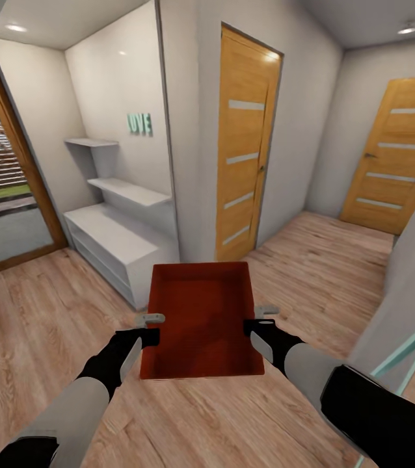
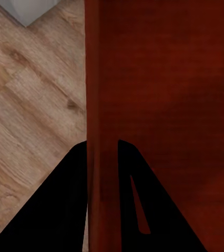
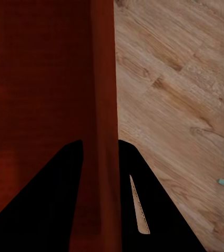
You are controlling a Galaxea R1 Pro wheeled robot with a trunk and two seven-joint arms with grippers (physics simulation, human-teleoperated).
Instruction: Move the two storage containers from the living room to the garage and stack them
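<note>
At lower centre of the frame, an orange-red storage container (image 1: 202,318) is held between both arms, the left gripper (image 1: 150,320) clamped on its left wall, the right gripper (image 1: 263,313) on its right wall, above wood plank flooring (image 1: 38,312); beyond, a wooden door (image 1: 243,140) is seen.

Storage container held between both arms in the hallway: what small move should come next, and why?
Probably keep both grips shut and roll forward. The storage container hangs level over wood plank flooring, its side walls pinched by the left end effector and right end effector; no concrete floor shows yet.
</note>
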